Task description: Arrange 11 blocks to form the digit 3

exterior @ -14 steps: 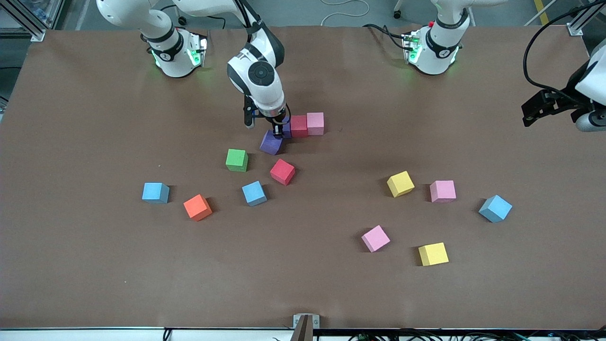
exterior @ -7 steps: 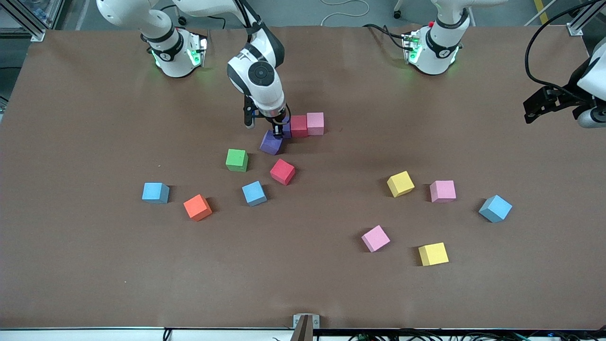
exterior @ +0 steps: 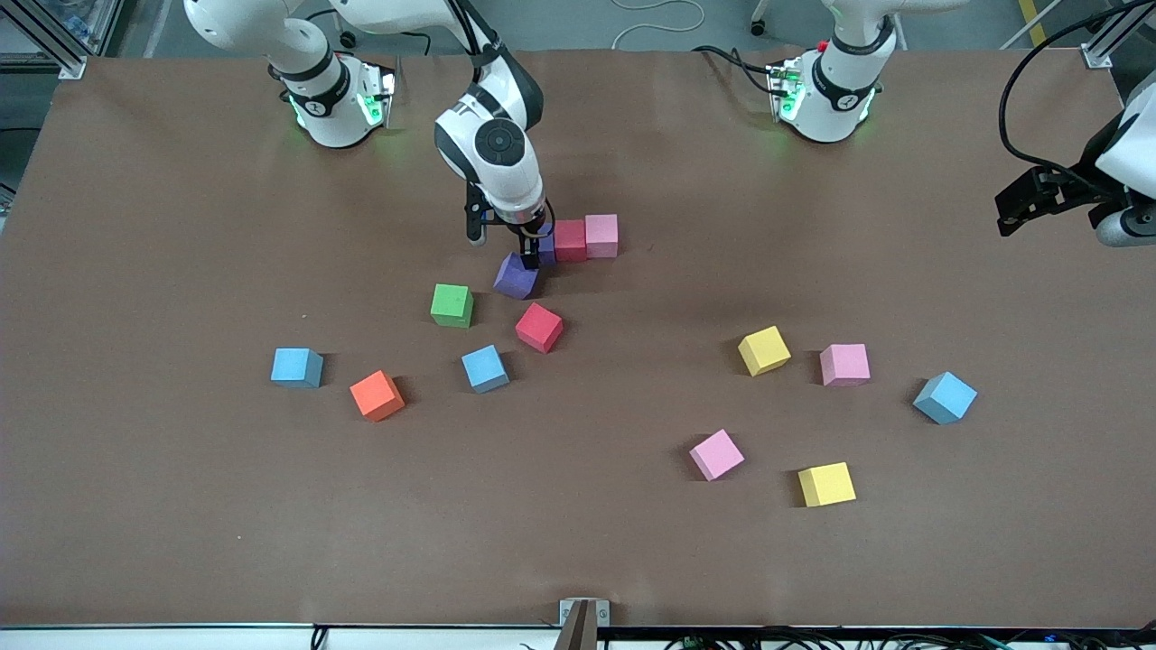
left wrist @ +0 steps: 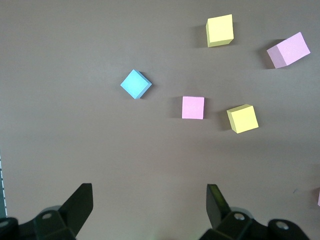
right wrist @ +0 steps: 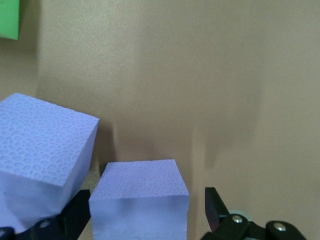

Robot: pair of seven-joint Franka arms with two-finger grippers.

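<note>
A pink block [exterior: 601,235], a red block [exterior: 570,240] and a purple block [exterior: 545,249] stand in a row. My right gripper [exterior: 533,247] is low over the row's purple end, open, with that purple block [right wrist: 140,195] between its fingers and a gap at one finger. A second purple block [exterior: 516,276] lies skewed right beside it and also shows in the right wrist view [right wrist: 40,160]. My left gripper [exterior: 1016,206] waits open and empty in the air at the left arm's end of the table, its fingers wide apart in the left wrist view [left wrist: 148,192].
Loose blocks nearer the front camera: green [exterior: 452,304], red [exterior: 539,327], light blue [exterior: 485,367], orange [exterior: 377,394], light blue [exterior: 296,366], yellow [exterior: 764,349], pink [exterior: 844,364], light blue [exterior: 945,397], pink [exterior: 716,454], yellow [exterior: 826,484].
The skewed purple block has shifted and turned slightly beside the right gripper. The left gripper has drifted a little in the air.
</note>
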